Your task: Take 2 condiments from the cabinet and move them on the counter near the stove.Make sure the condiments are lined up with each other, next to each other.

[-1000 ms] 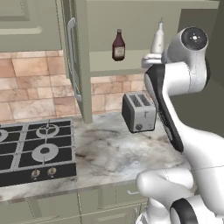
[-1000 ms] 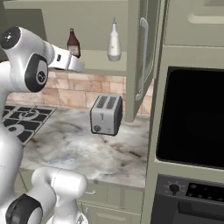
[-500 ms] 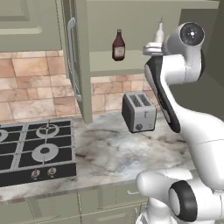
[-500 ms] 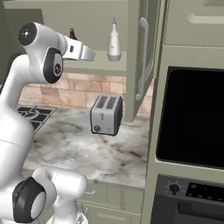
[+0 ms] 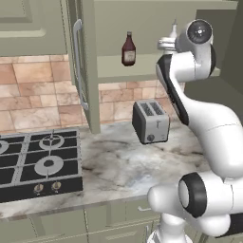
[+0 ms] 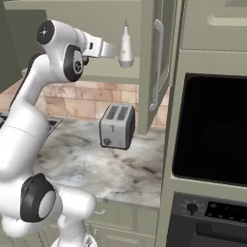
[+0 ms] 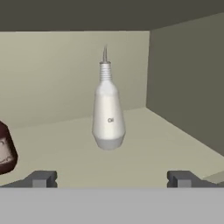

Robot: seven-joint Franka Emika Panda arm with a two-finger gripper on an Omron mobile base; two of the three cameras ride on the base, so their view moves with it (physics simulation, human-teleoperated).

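Now raised and reaching into the open olive-green wall cabinet [image 5: 142, 66], where a second ago the white arm was lower, its hand short of the shelf and the wrist bent beside the toaster's side of the scene; base unmoved, with the silver two-slot toaster [image 5: 150, 121], black gas cooktop [image 5: 38, 163] and grey-beige veined marble counter [image 5: 123, 166] in the same places in both base views. Standing upright on the cabinet floor: the white bottle with tapering narrow neck [image 7: 107, 111], long axis vertical, thin tip pointing straight up, wider rounded base down. Seen from the hand camera, centred ahead of the two-finger gripper [image 7: 111, 178], between the lines of the two dark fingertips [image 7: 41, 178] and beyond them, not touching either. Jaws spread as wide as they go, holding nothing. In the right base view, hand level with the bottle's body [image 6: 126, 48] and just beside it. To the left on the same shelf, upright as well, the dark red-brown bottle with pale label and black cap [image 5: 128, 49], well apart from the white one, its edge showing at the left border of the hand camera's picture.
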